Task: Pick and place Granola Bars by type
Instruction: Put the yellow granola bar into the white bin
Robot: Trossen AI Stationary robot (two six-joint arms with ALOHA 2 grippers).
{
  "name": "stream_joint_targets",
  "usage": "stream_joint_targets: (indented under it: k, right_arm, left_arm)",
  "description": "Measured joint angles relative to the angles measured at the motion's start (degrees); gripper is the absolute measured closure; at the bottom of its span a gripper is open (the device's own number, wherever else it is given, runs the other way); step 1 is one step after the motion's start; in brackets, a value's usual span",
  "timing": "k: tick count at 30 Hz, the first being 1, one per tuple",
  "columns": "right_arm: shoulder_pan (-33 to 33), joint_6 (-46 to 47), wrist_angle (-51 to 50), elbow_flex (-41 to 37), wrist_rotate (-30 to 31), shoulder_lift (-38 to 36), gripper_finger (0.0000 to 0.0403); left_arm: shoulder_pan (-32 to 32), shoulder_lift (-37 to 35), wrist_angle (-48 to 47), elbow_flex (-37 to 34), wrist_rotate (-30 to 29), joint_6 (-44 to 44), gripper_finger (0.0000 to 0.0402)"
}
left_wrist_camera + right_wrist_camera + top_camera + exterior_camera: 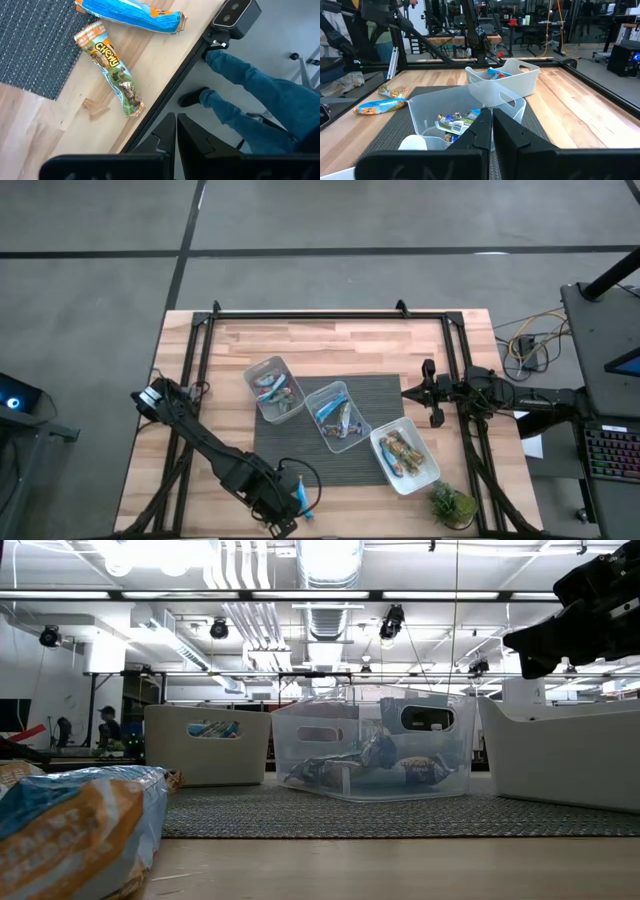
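Observation:
Two Granola Bars lie flat on the wood near the table's near edge: a blue one (135,12) (303,500) and a tan one with green print (110,70). My left gripper (176,131) (287,510) hovers shut above the near edge beside them, pointing steeply down, and touches nothing. More bars fill three tubs (275,388) (335,415) (405,455) on the grey mat (300,445). My right gripper (492,125) (415,392) waits shut and level at the right side. The blue bar (70,830) looms close in the low view.
A small green plant (452,505) stands at the near right corner. A black frame (330,312) runs around the table. A person's legs in jeans (260,85) stand just beyond the near edge. Bare wood lies left of the mat.

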Motion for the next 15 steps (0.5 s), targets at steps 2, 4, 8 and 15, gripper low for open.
stream_joint_targets:
  k: [2,4,8,15]
  right_arm:
    - [0.0,0.0,0.0,0.0,0.0,0.0,0.0394]
    - [0.0,0.0,0.0,0.0,0.0,0.0,0.0394]
    - [0.0,0.0,0.0,0.0,0.0,0.0,0.0394]
    - [0.0,0.0,0.0,0.0,0.0,0.0,0.0394]
  left_arm:
    - [0.0,0.0,0.0,0.0,0.0,0.0,0.0401]
    - [0.0,0.0,0.0,0.0,0.0,0.0,0.0401]
    - [0.0,0.0,0.1,-0.3,-0.3,2.0,0.0401]
    - [-0.2,0.0,0.3,-2.1,-0.7,22.1,0.0401]
